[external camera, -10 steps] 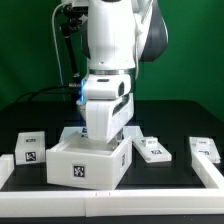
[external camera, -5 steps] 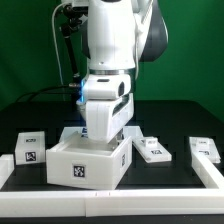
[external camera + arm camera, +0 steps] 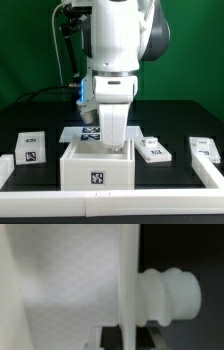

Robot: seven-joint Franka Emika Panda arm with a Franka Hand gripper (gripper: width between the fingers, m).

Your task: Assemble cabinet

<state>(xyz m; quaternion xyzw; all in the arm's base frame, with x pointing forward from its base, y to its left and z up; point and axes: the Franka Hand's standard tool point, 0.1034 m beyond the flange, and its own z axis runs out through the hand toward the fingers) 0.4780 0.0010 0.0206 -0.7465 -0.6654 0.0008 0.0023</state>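
Since the frame half a second ago, the cabinet box (image 3: 97, 168) has swung from a skewed stance to sit square-on, with its tagged front face now flat toward the exterior camera. The arm (image 3: 115, 45) has turned with it, and its lower link now hangs straight down.

The square tag on that front face is a black-and-white pattern. It is too small to make out any letters or numbers. The other tags are just as hard to read.

The end effector (image 3: 110, 143) reaches down into the open top of the box near its rear wall. The fingertips are nearly closed, with something thin between them, so it is gripping. A blue light glows on the arm's base, behind the wrist.

The wrist view is blurred. It shows a broad white panel (image 3: 60, 286) with a thin edge, and beyond it a round ribbed white knob (image 3: 170, 297) against black.

Just behind the end effector, tags of the marker board (image 3: 88, 132) show above the box rim. To the exterior view's left of the end effector, well apart, a drawer block (image 3: 30, 150) stands on the dark surface (image 3: 175, 120). To the exterior view's right, a small tagged part (image 3: 152, 150) lies near the box, and a second tagged part (image 3: 205, 150) lies farther out.
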